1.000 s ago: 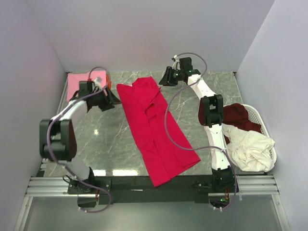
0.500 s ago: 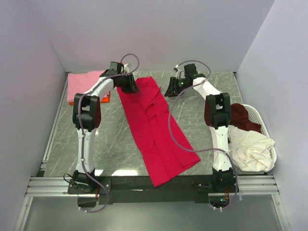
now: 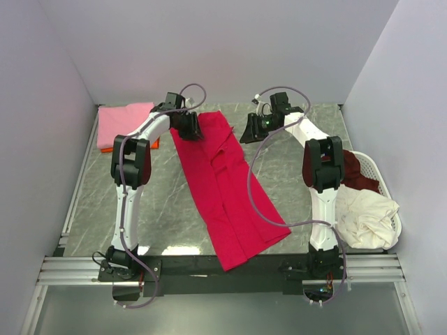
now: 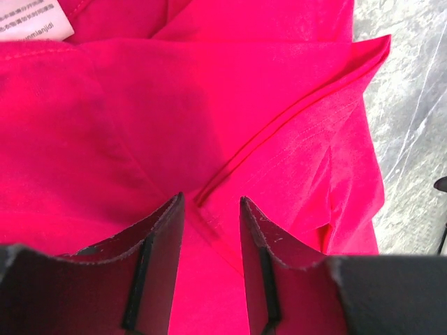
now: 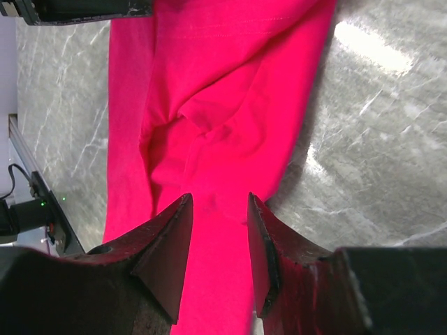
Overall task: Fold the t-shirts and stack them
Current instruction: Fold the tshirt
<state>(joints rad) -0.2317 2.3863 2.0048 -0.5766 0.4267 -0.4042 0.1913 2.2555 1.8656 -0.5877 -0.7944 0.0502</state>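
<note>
A crimson red t-shirt (image 3: 223,185) lies folded lengthwise as a long strip, running from the table's far middle to the near edge. My left gripper (image 3: 193,131) is open, low over its far left corner. In the left wrist view the left gripper (image 4: 209,209) has red cloth and a seam between the jaws, with the white neck label (image 4: 35,17) at top left. My right gripper (image 3: 246,135) is open just right of the strip's far end. In the right wrist view the right gripper (image 5: 218,209) is over the shirt's right edge (image 5: 223,105).
A folded pink shirt (image 3: 122,120) lies on an orange one (image 3: 150,144) at the far left. A white oval basket (image 3: 391,209) at the right holds a cream shirt (image 3: 363,216) and a maroon shirt (image 3: 353,171). Grey marble table (image 3: 160,202).
My left arm swung from the pink stack to the red shirt's far left corner. My right gripper moved about level toward the shirt's far right edge.
</note>
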